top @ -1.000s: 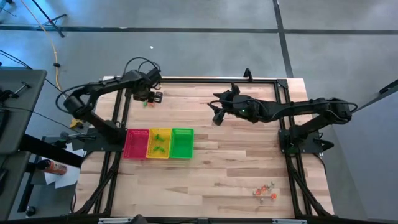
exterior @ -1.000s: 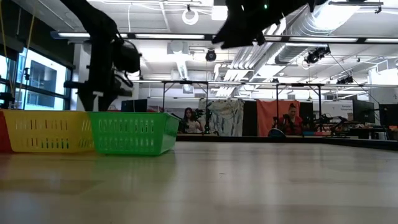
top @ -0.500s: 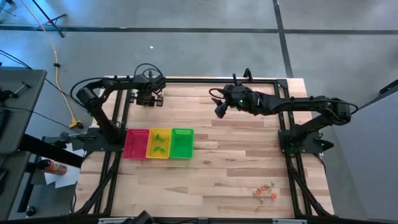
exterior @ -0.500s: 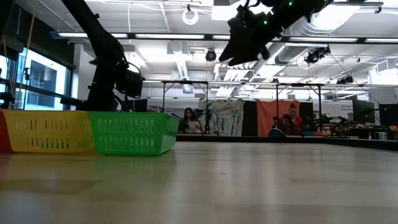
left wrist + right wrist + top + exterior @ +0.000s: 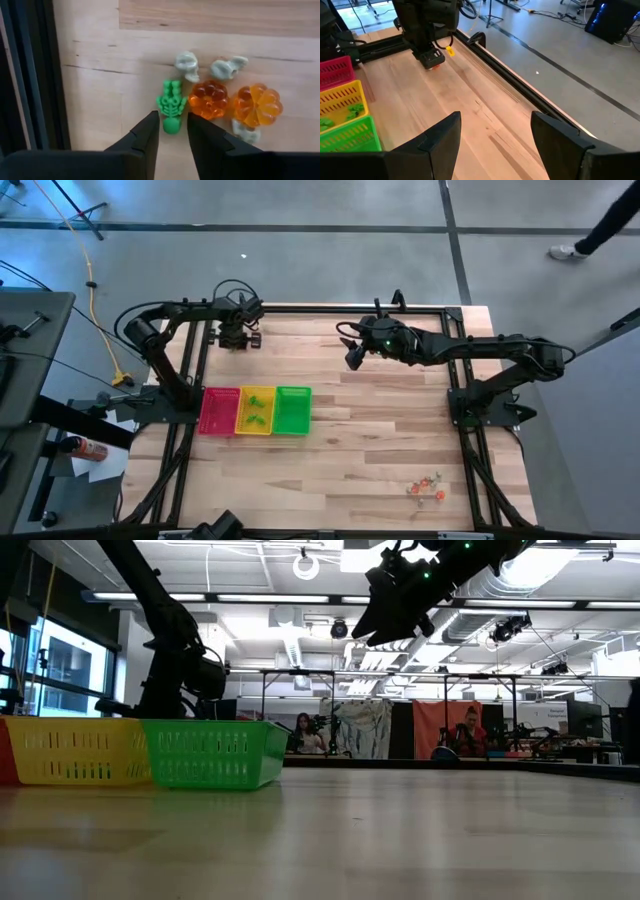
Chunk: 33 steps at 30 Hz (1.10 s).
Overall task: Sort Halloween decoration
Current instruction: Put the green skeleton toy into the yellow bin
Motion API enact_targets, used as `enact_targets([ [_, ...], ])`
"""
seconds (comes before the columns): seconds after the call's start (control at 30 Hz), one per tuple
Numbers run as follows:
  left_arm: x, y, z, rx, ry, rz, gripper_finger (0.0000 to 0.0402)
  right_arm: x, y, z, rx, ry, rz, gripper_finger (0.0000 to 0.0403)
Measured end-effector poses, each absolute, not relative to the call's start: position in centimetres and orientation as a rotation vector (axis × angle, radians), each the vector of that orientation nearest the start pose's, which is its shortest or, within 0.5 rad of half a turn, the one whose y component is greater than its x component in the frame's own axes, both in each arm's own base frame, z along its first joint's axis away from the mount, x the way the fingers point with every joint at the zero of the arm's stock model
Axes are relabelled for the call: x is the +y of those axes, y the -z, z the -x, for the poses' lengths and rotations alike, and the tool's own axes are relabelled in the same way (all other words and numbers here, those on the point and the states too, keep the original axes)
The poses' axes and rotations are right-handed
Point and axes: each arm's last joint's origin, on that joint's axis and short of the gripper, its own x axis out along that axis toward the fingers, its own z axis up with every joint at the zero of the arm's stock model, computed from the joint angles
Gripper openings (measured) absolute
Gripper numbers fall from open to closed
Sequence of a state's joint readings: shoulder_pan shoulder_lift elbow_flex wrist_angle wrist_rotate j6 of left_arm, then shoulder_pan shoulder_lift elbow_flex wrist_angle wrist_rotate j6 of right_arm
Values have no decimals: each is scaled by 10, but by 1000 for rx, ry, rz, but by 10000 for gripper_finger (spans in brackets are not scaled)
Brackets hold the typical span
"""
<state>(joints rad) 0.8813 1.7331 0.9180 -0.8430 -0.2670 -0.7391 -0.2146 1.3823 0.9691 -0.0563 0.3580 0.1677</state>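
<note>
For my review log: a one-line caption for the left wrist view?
Left pincer straddles the head of a green skeleton, beside two orange pumpkins and grey skulls on the table.

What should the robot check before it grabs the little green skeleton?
1. Left hand lined up with the green skeleton: ok, the skeleton's end sits between the fingers.
2. Fingers already gripping it: not ok, gaps show on both sides.
3. Orange pumpkin clear of the fingers: cannot tell, it lies very close to one finger.
4. Trays ready: ok, red, yellow and green stand side by side.
5. Right hand out of the way: ok, open, hanging over the table's middle.
</note>
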Motion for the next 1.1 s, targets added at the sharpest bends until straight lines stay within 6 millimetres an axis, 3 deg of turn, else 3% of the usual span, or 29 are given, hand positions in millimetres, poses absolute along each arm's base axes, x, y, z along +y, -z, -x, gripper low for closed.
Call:
enact_targets([
  [0.23, 210, -132, -163, 1290, -1482, 1010, 12, -75, -276, -294, 426, 601, -126, 236],
  [0.43, 208, -140, -160, 1296, -1443, 977, 11, -75, -277, -294, 426, 601, -126, 236],
  [0.77, 199, -194, -145, 1077, -1438, 946, 3, -75, -277, -295, 415, 600, -128, 236],
  [0.97, 185, -236, -160, 792, -1144, 879, 3, -73, -281, -298, 367, 529, -157, 236],
  [1.1, 166, -271, -181, 564, -859, 723, 5, -71, -284, -300, 350, 409, -160, 236],
])
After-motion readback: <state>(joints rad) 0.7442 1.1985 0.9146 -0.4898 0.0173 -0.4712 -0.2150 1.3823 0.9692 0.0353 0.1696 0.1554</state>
